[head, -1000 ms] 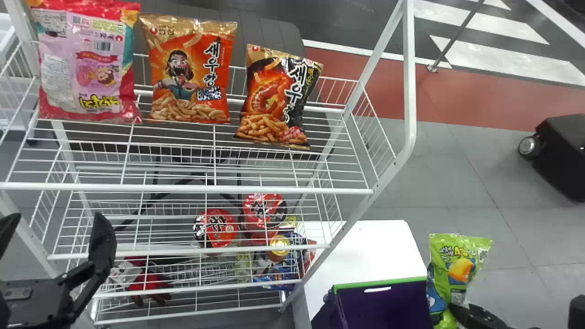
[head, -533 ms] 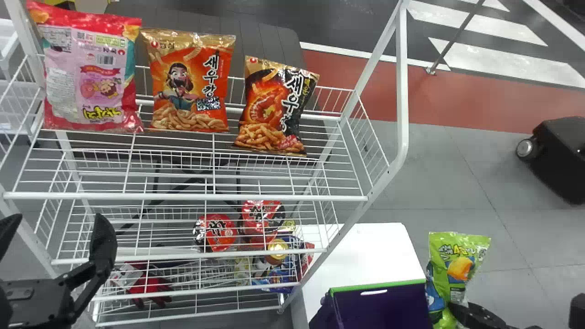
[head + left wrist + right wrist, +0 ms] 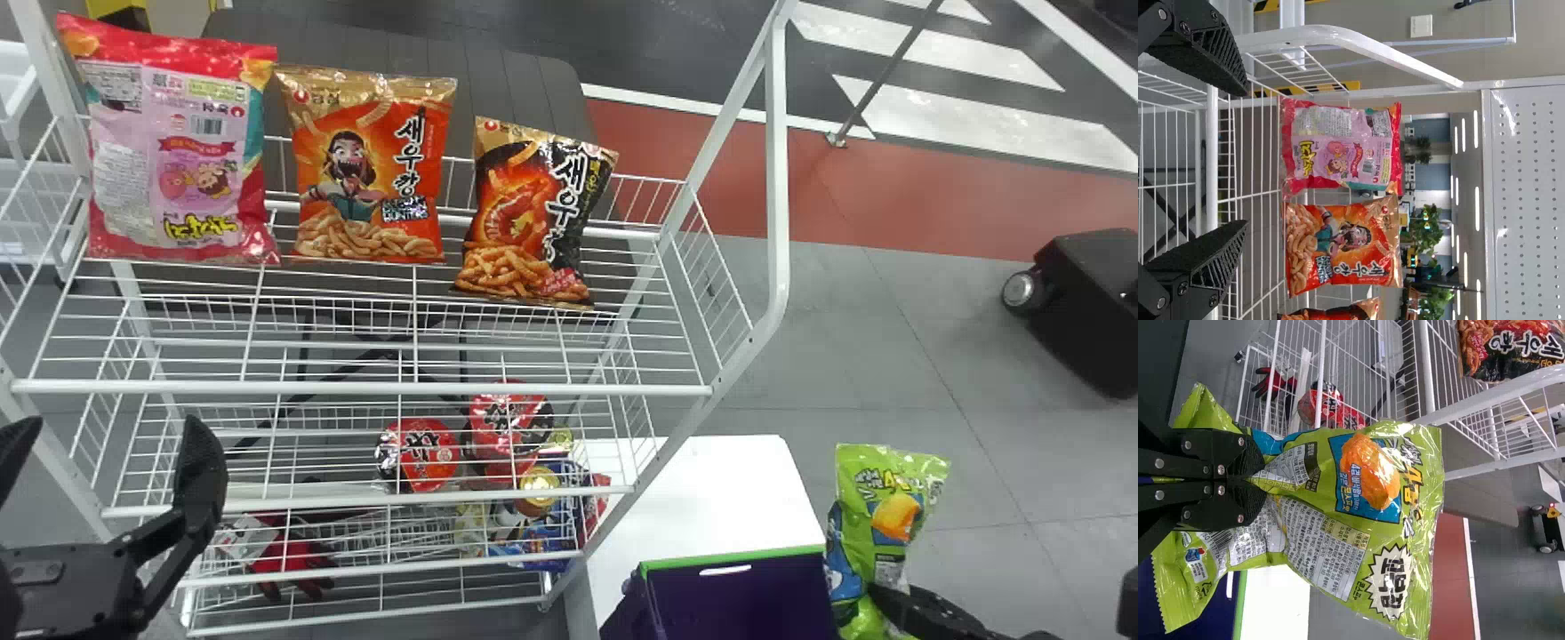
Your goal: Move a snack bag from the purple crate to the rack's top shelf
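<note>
In the head view my right gripper (image 3: 925, 613) is at the lower right with the green snack bag (image 3: 880, 516) upright beside the purple crate (image 3: 733, 600). The right wrist view shows that gripper (image 3: 1251, 480) shut on the pinched lower part of the green bag (image 3: 1358, 520). My left gripper (image 3: 111, 471) stands open at the lower left, before the rack; in the left wrist view its gripper (image 3: 1245, 157) has nothing between its fingers. Three snack bags stand on the rack's top shelf (image 3: 356, 388): a pink-red one (image 3: 178, 151), an orange one (image 3: 366, 169) and a black-orange one (image 3: 533, 213).
White rack posts and a curved side rail (image 3: 778, 196) rise between the green bag and the top shelf. Lower shelves hold red cup noodles (image 3: 427, 453) and a red glove (image 3: 293, 564). A white table (image 3: 720, 489) lies behind the crate.
The rack and its bags have shifted downward in the head view. The green bag, in my right gripper, has moved slightly up and left. My left gripper keeps its place.
</note>
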You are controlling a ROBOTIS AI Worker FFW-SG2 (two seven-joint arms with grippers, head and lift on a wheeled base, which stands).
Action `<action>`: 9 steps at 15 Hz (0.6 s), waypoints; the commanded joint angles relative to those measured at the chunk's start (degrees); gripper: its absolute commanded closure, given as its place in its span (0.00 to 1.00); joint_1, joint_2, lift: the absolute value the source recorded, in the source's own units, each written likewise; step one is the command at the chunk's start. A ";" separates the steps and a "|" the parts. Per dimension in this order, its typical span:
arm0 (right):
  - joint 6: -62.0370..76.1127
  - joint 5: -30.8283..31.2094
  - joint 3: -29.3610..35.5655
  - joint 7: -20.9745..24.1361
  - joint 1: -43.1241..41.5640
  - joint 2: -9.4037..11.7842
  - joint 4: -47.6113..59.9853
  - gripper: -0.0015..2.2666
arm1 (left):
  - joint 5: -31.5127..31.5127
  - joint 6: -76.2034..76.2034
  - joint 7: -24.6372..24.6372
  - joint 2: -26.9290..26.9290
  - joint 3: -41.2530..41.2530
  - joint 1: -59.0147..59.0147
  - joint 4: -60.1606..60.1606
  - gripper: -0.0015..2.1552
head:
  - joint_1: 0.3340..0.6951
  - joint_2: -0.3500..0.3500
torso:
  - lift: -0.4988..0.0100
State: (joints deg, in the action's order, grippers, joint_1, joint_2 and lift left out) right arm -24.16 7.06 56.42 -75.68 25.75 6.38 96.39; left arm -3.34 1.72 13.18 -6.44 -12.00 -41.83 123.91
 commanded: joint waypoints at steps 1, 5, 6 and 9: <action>-3.57 -1.52 1.50 -1.40 0.00 -0.05 1.88 0.74 | 0.00 0.00 0.00 0.03 0.05 0.08 -0.16 0.06 | 1.00 0.00 | 0.98; -11.13 -6.18 5.99 -2.65 0.00 -1.19 11.10 0.74 | 0.00 0.00 -0.09 0.11 -0.04 0.43 -0.77 0.06 | 1.00 0.00 | 0.98; -14.30 -8.47 7.22 -2.65 0.00 -1.81 15.23 0.74 | 0.00 0.00 -0.09 0.20 -0.13 0.43 -0.86 0.06 | 1.00 0.00 | 0.98; -22.91 -14.00 9.59 -2.65 -0.26 -4.80 27.98 0.74 | 0.00 0.00 0.00 0.20 -0.39 0.52 -1.13 0.06 | 1.00 0.00 | 0.98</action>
State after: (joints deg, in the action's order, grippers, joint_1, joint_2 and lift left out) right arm -43.67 -4.34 65.10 -78.14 25.67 2.94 118.61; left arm -3.34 1.72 13.14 -6.28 -12.26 -41.33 122.89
